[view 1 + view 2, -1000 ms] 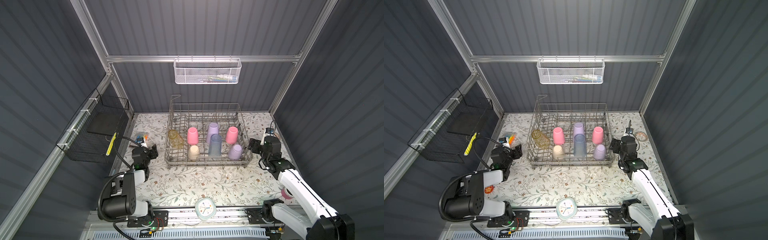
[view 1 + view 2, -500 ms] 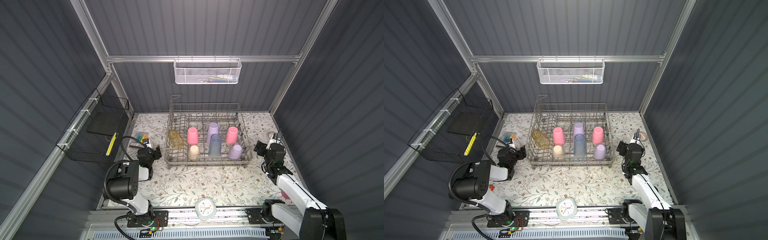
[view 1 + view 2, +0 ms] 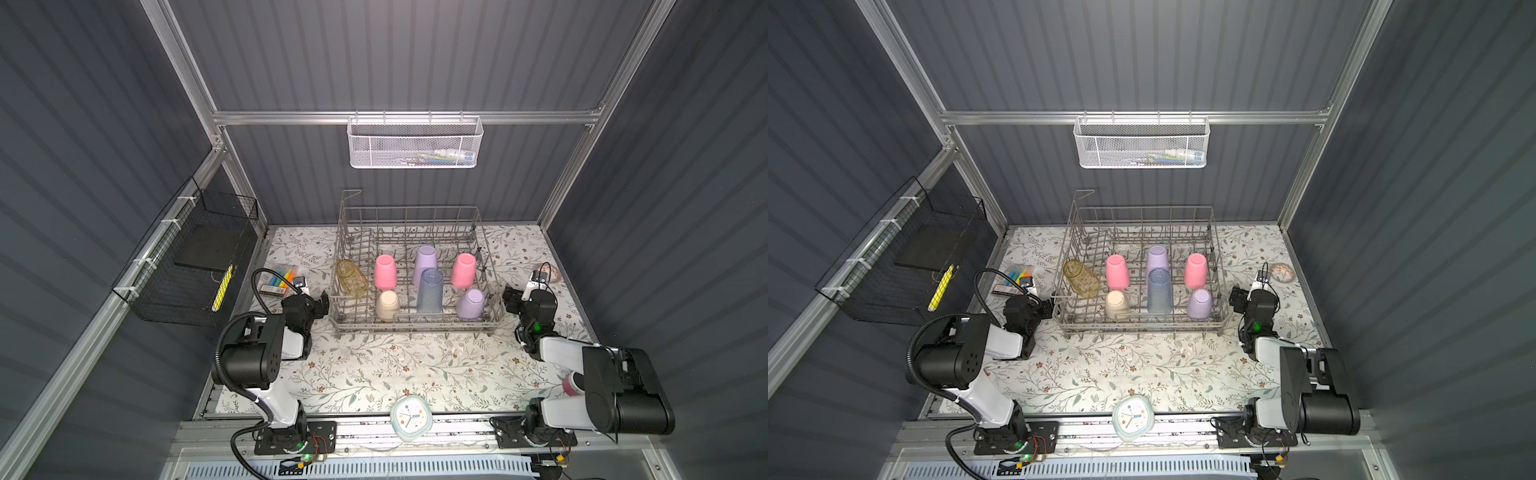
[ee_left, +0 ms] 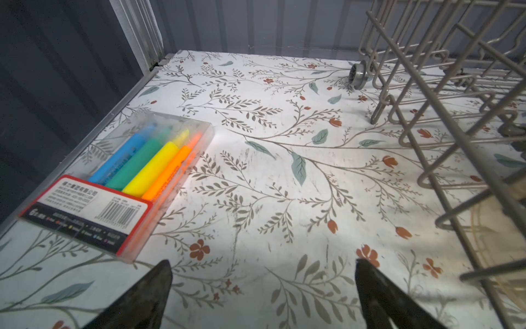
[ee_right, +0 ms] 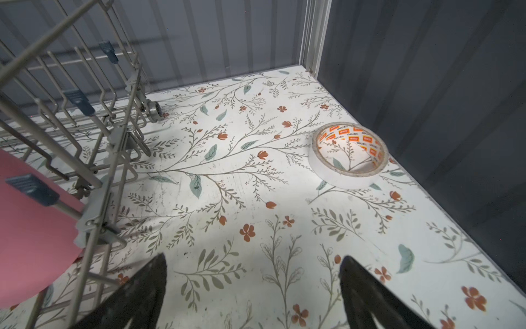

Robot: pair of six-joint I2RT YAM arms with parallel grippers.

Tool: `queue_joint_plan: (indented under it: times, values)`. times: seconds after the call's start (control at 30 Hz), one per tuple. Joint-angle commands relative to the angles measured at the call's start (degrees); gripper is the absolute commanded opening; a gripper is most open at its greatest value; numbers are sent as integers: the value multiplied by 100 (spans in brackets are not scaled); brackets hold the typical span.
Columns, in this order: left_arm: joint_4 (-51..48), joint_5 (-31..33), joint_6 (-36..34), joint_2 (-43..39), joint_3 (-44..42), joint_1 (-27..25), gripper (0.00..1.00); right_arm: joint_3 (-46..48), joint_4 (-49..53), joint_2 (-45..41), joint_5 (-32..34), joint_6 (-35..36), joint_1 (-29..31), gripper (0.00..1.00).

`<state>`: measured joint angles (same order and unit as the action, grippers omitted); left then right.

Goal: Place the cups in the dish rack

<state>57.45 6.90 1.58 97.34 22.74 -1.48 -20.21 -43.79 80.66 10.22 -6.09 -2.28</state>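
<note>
Cups [image 3: 429,291] in rack [image 3: 415,321], beside left gripper [image 3: 322,300].

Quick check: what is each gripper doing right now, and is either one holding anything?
Left gripper: open, holding nothing.
Right gripper: open, holding nothing.

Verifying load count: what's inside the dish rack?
The dish rack holds seven: two pink cups, two lilac cups, a beige cup, a blue cup, a yellowish glass. Whatever is under them is covered.
</note>
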Motion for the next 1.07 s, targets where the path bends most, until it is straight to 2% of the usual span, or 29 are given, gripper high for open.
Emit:
queue_joint_plan:
  times: [0.0, 0.1, 0.17, 0.23, 0.3, 1.03]
  values:
    - [-148, 102, -106, 56, 200, -45, 100, 54, -786, 73, -108, 87, -22, 95]
    - [-499, 75, -137, 83, 387, -50, 100, 281, -1484, 319, -162, 149, -20, 98]
    - [-505, 91, -150, 83, 398, -63, 100, 202, -1145, 208, -161, 117, -18, 99]
    - [-507, 95, -149, 88, 405, -65, 100, 284, -1514, 332, -162, 143, -17, 99]
    - [-507, 101, -149, 87, 401, -68, 100, 229, -1287, 249, -165, 126, -18, 99]
    - [-586, -75, -206, 92, 446, -72, 100, 265, -1404, 292, -159, 140, -18, 99]
